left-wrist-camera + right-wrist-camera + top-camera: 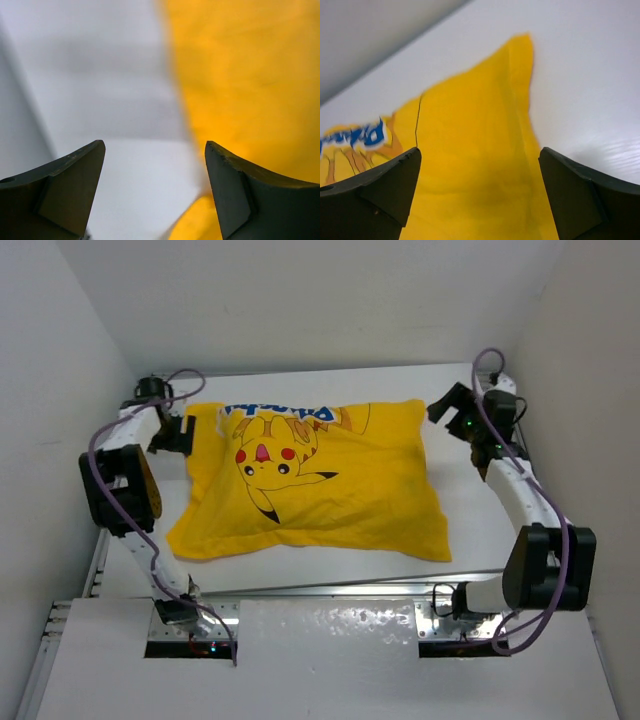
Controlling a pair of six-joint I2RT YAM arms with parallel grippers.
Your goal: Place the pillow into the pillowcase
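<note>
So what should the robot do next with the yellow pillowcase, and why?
Probably the left gripper should draw back from the pillowcase at the far-left corner. The case looks puffy and full, so the pillow is likely already inside. That gripper and the right gripper both stand open, holding nothing.

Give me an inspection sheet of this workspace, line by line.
Surface: white table, with the case lying on it.
Job's things: yellow pillowcase puffed up, print facing up; pillow not visible on its own, probably inside.
Clutter: nothing seen.
Grippers: left gripper open beside the case's left edge; right gripper open at its far right corner; neither holds anything.
Cables: purple cables loop along both arms.
Surroundings: white walls on three sides.
</note>
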